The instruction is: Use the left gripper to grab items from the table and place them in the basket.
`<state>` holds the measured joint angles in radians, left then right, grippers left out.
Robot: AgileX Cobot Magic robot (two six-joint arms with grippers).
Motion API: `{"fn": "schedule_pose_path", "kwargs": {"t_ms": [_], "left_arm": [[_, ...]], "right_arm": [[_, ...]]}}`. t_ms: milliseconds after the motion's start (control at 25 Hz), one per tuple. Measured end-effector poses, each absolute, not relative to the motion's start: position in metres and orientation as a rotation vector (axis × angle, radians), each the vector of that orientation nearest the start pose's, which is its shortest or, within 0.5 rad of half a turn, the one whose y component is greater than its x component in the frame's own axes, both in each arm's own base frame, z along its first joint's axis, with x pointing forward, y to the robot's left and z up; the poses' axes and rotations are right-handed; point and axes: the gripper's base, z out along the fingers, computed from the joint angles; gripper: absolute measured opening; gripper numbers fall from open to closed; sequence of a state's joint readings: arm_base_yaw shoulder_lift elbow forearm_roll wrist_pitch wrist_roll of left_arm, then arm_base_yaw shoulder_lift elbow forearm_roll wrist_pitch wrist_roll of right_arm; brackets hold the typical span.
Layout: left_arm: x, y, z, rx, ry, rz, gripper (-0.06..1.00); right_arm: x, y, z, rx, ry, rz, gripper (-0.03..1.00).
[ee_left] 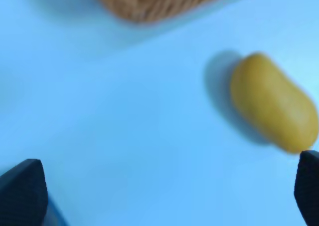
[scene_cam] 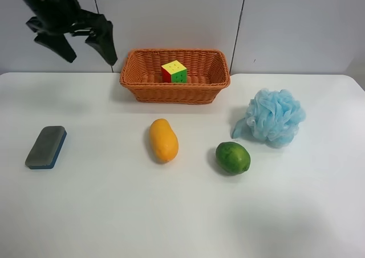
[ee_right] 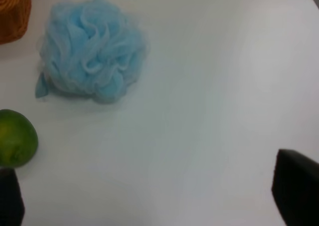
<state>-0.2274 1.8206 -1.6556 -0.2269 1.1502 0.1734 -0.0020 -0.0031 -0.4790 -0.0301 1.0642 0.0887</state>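
Observation:
My left gripper [scene_cam: 91,50] hangs open and empty, high above the white table [scene_cam: 114,212], to the left of the wicker basket [scene_cam: 137,78]. The puzzle cube [scene_cam: 174,72] sits inside the basket. The mango [scene_cam: 163,139] lies in the table's middle and shows in the left wrist view [ee_left: 273,102], beyond the open fingertips [ee_left: 22,188]. The green fruit [scene_cam: 232,158] lies to its right. The blue mesh pouf [scene_cam: 275,117] lies further right. The grey-and-blue eraser [scene_cam: 46,147] lies at the left. My right gripper [ee_right: 149,201] is open above bare table near the pouf [ee_right: 92,49] and fruit [ee_right: 16,137].
A grey panelled wall [scene_cam: 285,24] stands behind the table's far edge. A corner of the basket shows in the right wrist view [ee_right: 12,11] and its edge shows blurred in the left wrist view [ee_left: 159,1].

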Motion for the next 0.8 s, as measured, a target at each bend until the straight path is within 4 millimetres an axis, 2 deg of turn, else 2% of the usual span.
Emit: {"fn": "schedule_pose_path", "kwargs": {"t_ms": [120,240,520,640,800], "left_arm": [[0.334,-0.087,0.309,0.422,2.703,-0.306,0.99],[0.290,-0.073,0.320,0.392,2.602,-0.280,0.99],[0.199,-0.054,0.335,0.403,2.471,-0.244,0.99],[0.165,-0.047,0.335,0.429,2.455,-0.233,0.99],[0.122,-0.038,0.323,0.453,2.466,-0.215,0.99]], "right_arm": [[-0.003,-0.002,0.271,0.095,2.063,0.017,0.99],[-0.003,-0.002,0.271,0.095,2.063,0.017,0.99],[-0.003,-0.002,0.271,0.095,2.063,0.017,0.99],[-0.003,-0.002,0.271,0.095,2.063,0.017,0.99],[-0.003,-0.002,0.271,0.095,2.063,0.017,0.99]]}}
